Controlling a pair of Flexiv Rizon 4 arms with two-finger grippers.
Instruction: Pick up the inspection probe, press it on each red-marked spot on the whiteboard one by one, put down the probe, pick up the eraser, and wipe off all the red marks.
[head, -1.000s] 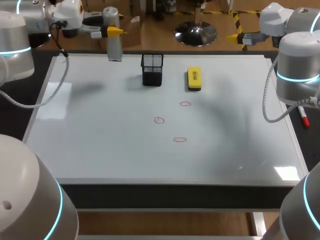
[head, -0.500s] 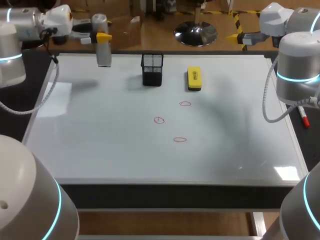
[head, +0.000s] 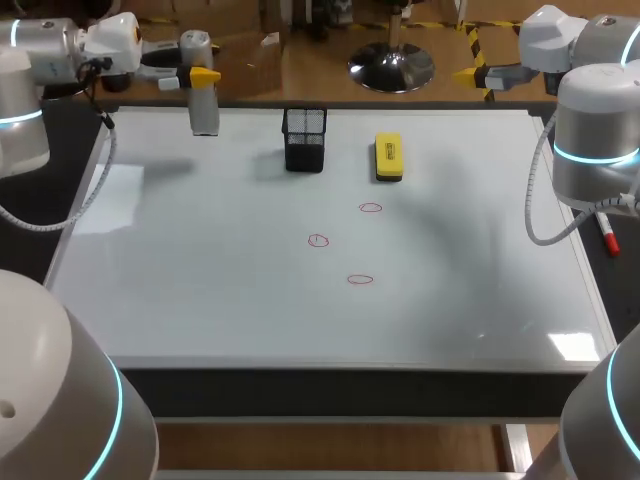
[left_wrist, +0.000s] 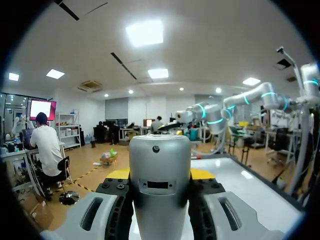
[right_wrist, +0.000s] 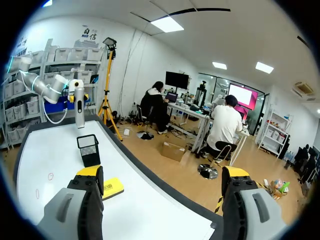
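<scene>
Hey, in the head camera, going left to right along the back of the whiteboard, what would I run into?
inspection probe, held upright in the left gripper → black mesh pen cup → yellow eraser

Bright overhead light, glare patches on the whiteboard (head: 250, 300), what seem soft shadows

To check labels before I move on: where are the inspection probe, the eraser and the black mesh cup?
inspection probe (head: 205, 112), head view, lower grey body.
eraser (head: 388, 153), head view, yellow top face.
black mesh cup (head: 304, 152), head view, front wall.
</scene>
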